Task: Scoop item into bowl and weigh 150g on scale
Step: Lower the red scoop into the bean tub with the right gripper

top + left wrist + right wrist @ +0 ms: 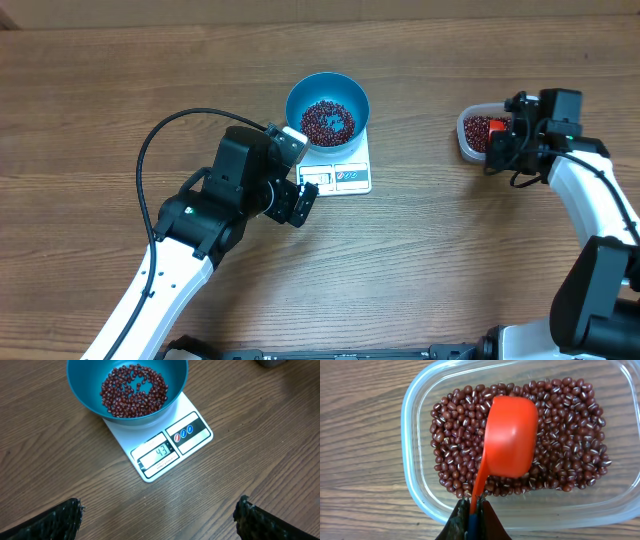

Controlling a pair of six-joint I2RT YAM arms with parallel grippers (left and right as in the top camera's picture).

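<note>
The blue bowl [300, 92] [80, 390] stands on the white scale [352, 176] [197, 435] and holds a shallow layer of red-brown beans [328, 121] [134, 391]. The scale's display [159, 453] reads 43. My left gripper [297, 200] [160, 520] hovers open over bare wood just in front of the scale, holding nothing. My right gripper [500, 142] [474, 505] is shut on the handle of an orange scoop [497, 127] [512, 435]. The scoop's cup lies on the beans [570, 435] in a clear container [466, 138] [412, 450], rounded back toward the camera.
The left arm's black cable [150, 150] loops over the table to the left. The right arm [600, 200] runs along the right edge. Wooden tabletop [430, 250] lies between the scale and the container.
</note>
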